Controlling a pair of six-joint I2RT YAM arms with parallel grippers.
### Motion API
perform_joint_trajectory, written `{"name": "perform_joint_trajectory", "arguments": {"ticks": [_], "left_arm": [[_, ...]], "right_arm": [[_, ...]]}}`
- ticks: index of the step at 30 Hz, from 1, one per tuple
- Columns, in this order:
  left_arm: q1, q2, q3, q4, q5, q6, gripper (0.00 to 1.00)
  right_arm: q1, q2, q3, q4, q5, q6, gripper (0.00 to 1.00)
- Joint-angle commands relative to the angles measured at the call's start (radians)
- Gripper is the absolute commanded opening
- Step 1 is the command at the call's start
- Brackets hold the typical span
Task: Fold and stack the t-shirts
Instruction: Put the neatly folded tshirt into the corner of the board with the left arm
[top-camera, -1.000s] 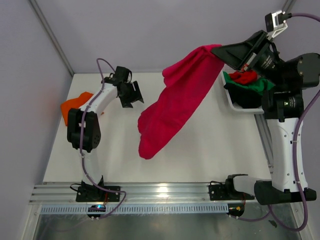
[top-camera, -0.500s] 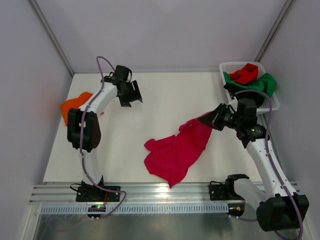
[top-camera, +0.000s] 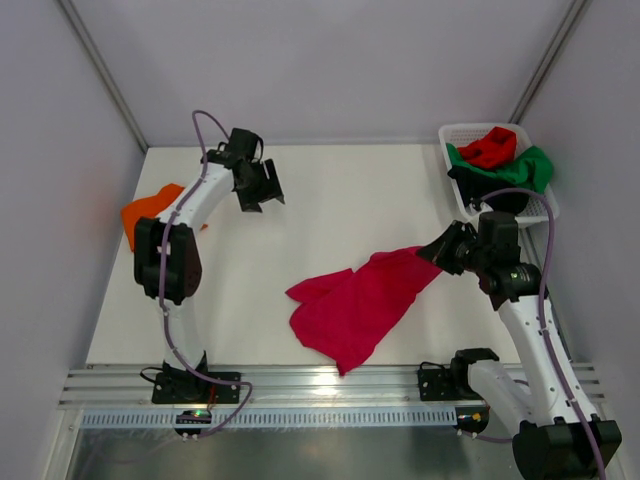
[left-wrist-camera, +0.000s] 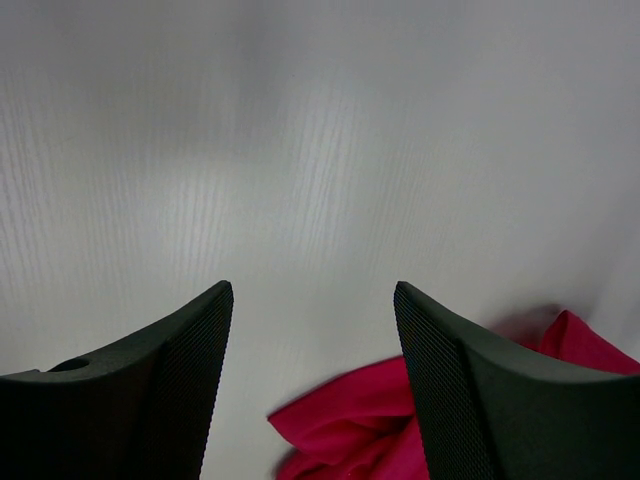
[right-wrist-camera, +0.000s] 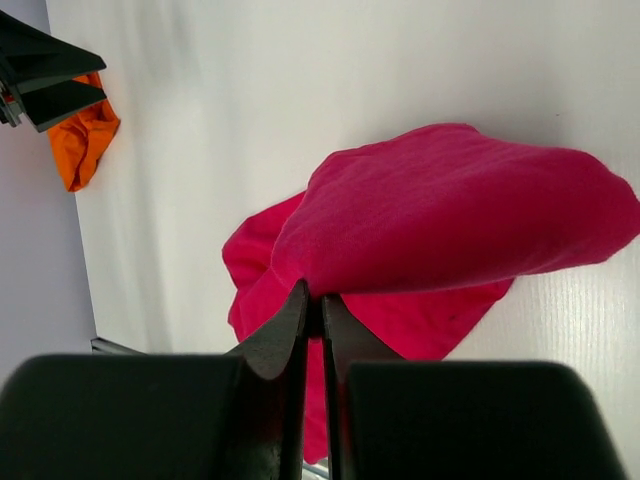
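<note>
Work on the magenta-pink shirt (top-camera: 360, 305) is judged to be at the spreading step, before any fold is made. The shirt lies crumpled on the table (top-camera: 330, 190), near the middle and towards the near edge. One edge of it is pinched and lifted off the surface by the right gripper (right-wrist-camera: 311, 303), whose jaws are closed tight on the cloth. The left gripper (left-wrist-camera: 312, 292) is held above bare table at the far left, well apart from the shirt, with its jaws standing wide and nothing between them. The orange shirt (top-camera: 148, 212) is seen bunched at the left edge of the table (whether it is folded cannot be told). The red shirt (top-camera: 488, 148) and the green shirt (top-camera: 530, 168) are heaped in the white basket (top-camera: 462, 130) at the far right corner. For the next move, a free edge would probably need to be taken by the left gripper, so that the cloth can be drawn flat between both arms. The held edge should be kept low, lest the bunched part be dragged off the near edge.
</note>
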Motion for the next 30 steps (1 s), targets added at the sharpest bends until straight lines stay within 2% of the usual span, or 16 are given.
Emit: {"name": "perform_joint_trajectory", "arguments": {"ticks": [1,5,9,10,11,15,30], "left_arm": [[0.004,-0.063,0.037,-0.011,-0.025,0.001,0.68],[0.004,-0.131,0.041,-0.001,-0.076,0.02,0.7],[0.004,-0.23,0.006,0.046,-0.123,0.043,0.72],[0.004,-0.267,0.001,0.067,-0.123,0.052,0.72],[0.004,-0.283,-0.006,0.072,-0.169,0.055,0.72],[0.004,-0.313,0.01,0.054,-0.183,0.07,0.73],[0.004,-0.355,0.027,0.026,-0.177,0.075,0.73]], "right_arm": [[-0.001,-0.006,0.037,0.027,0.011,-0.029,0.04],[-0.001,-0.029,0.049,0.064,0.019,-0.05,0.04],[-0.001,-0.029,0.098,0.058,0.082,-0.099,0.56],[-0.001,-0.029,0.115,0.057,0.094,-0.107,0.6],[-0.001,-0.027,0.123,0.055,0.105,-0.122,0.62],[-0.001,-0.018,0.146,0.057,0.131,-0.144,0.64],[0.001,-0.007,0.083,0.116,0.073,-0.113,0.65]]}}
